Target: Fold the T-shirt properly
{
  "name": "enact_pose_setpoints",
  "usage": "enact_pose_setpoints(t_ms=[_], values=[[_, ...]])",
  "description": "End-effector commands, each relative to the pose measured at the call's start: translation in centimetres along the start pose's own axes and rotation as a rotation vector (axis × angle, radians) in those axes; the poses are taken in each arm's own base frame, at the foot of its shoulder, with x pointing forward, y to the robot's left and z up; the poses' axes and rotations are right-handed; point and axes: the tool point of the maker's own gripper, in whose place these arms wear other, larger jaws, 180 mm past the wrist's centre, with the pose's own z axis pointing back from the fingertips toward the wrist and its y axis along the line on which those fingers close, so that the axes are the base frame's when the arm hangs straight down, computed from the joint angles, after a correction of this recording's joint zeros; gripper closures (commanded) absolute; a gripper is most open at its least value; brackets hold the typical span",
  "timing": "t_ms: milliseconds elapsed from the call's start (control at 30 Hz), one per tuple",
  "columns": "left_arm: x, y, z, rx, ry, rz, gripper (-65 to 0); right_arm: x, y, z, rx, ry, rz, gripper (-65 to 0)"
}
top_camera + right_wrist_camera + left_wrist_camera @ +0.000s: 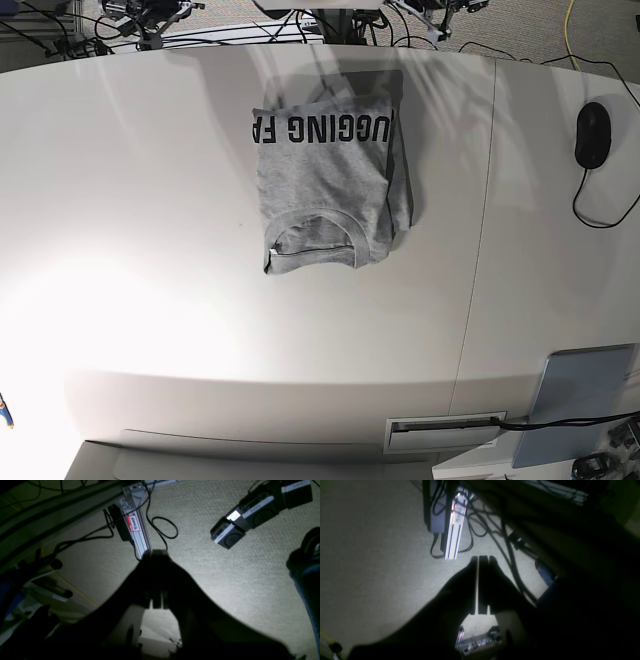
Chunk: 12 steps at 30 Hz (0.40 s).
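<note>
The T-shirt (328, 170) lies folded on the table (150, 200), well left of the mouse (592, 135), lettering up, while both grippers (480, 585) (157, 580) hang clenched and empty above carpet.

The grey T-shirt (330, 180) lies folded into a compact rectangle near the middle of the desk's far edge, neckline toward the near side, black capital lettering across its far end.
</note>
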Motion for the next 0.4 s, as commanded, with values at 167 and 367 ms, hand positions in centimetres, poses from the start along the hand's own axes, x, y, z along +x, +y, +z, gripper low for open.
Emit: enact_pose_setpoints(t_ms=[167, 367], values=[[-0.5, 0.7, 0.0, 0.032, 0.002, 0.019, 0.0, 0.2, 0.2, 0.0, 0.008, -0.005, 0.039, 0.0], [-0.1, 1.0, 0.2, 0.034, -0.018, 0.061, 0.0, -0.6, 1.0, -0.4, 0.022, 0.053, 0.175, 0.0]])
